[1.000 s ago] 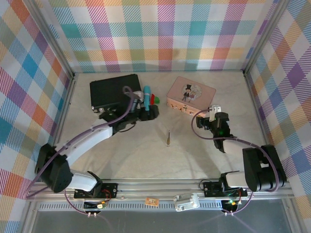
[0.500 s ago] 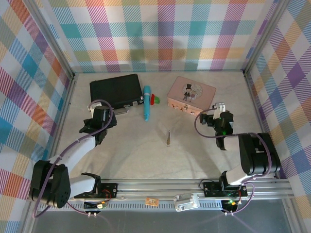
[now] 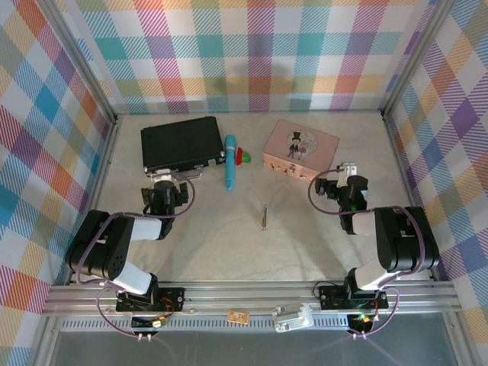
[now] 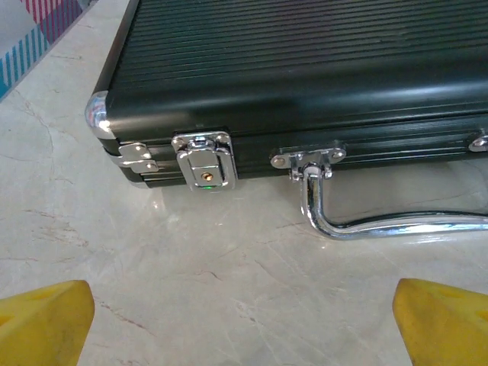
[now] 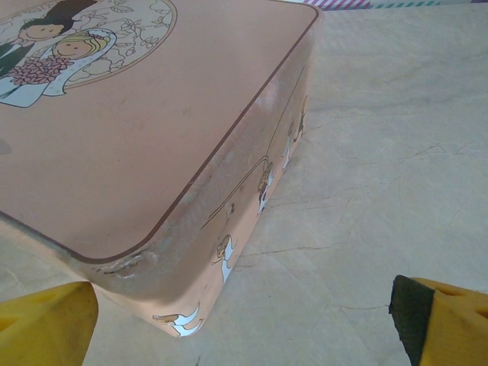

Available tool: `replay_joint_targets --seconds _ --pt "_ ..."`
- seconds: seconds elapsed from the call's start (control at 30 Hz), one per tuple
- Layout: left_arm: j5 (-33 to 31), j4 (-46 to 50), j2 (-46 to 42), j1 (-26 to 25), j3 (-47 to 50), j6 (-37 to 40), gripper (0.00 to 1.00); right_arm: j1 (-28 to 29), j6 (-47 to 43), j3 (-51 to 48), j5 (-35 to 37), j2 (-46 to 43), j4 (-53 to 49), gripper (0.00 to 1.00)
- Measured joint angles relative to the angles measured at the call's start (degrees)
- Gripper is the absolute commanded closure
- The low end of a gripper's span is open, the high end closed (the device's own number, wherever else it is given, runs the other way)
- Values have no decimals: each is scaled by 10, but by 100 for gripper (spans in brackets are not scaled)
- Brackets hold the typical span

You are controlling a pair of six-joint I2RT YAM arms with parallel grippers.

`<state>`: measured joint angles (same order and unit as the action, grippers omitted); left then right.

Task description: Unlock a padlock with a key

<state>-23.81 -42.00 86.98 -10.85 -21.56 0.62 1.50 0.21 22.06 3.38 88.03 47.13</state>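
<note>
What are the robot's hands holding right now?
Nothing. The left gripper is open in front of the black case, the right gripper is open beside the pink tin, and the key lies untouched.

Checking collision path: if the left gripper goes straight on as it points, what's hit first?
The left gripper likely meets the case front, by its latch; the handle juts out nearer and may be touched first. Depth unclear.

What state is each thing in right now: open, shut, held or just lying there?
black case: shut, latch fastened.
pink tin: lid on.
blue pen: lying flat, not held.
key: lying loose, not held.
left end effector: open, empty.
right end effector: open, empty.
</note>
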Motion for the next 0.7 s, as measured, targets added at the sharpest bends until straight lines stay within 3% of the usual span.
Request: replay_joint_targets --seconds 0.07,0.17,0.7 --pt "7 -77 21 9 23 7 0 0 0 1 0 0 -1 1" --pt "20 -91 33 12 28 10 0 0 0 1 0 0 -1 1" --pt "64 -90 35 34 -1 6 0 0 4 1 0 0 -2 1"
